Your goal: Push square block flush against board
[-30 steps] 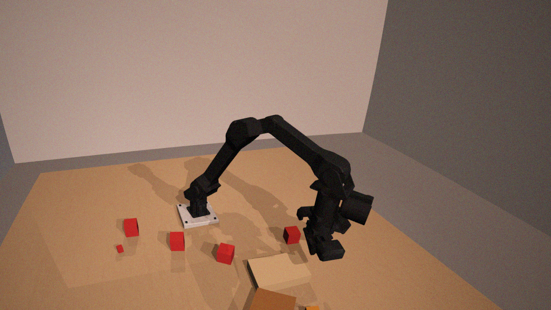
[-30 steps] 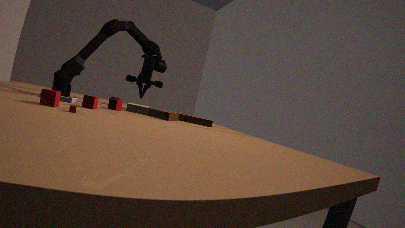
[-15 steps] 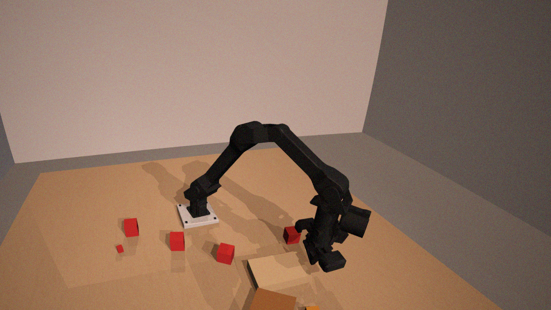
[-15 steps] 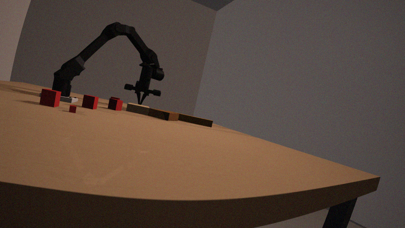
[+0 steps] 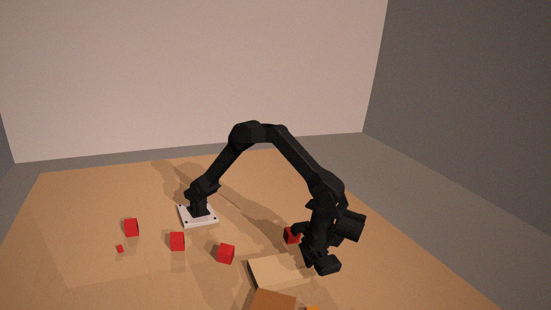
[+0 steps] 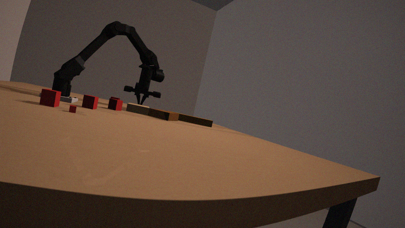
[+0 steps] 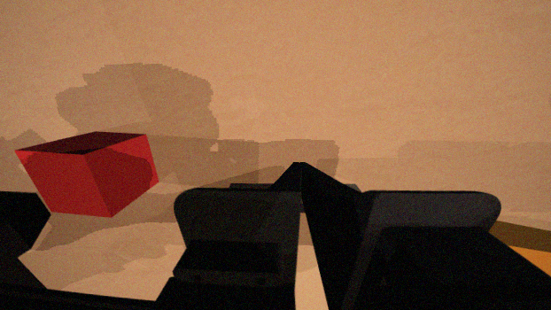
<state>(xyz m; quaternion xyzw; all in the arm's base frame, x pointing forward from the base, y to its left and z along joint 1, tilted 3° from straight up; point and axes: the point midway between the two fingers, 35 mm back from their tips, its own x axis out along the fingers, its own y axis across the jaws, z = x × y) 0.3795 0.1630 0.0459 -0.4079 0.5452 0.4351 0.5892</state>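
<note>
Red blocks [image 5: 225,253] [image 6: 89,102] [image 7: 66,183] — five on the table [image 5: 96,266] [image 6: 169,158] [image 7: 399,66]; two fingers [image 5: 310,265] [image 6: 140,103] — narrow, empty.

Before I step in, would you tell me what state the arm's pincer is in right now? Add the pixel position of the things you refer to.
The pincer [image 5: 310,266] [image 6: 140,103] [image 7: 298,168] is closed, with nothing held between its fingers.

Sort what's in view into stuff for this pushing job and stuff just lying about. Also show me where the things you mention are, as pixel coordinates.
For the job, probably:
pale tan block [image 5: 273,270] [image 6: 137,109]
orange board [image 5: 312,308] [image 6: 195,120] [image 7: 538,259]
gripper [image 5: 309,266] [image 6: 140,104] [image 7: 298,168]

Lying about, probably:
four larger red cubes [image 5: 130,227] [image 5: 177,241] [image 5: 225,253] [image 5: 291,239] [image 6: 49,97] [image 6: 90,102] [image 6: 114,104] [image 6: 114,97] [image 7: 89,182]
small red cube [image 5: 120,248] [image 6: 72,109]
brown block [image 5: 273,300] [image 6: 158,114]
</note>
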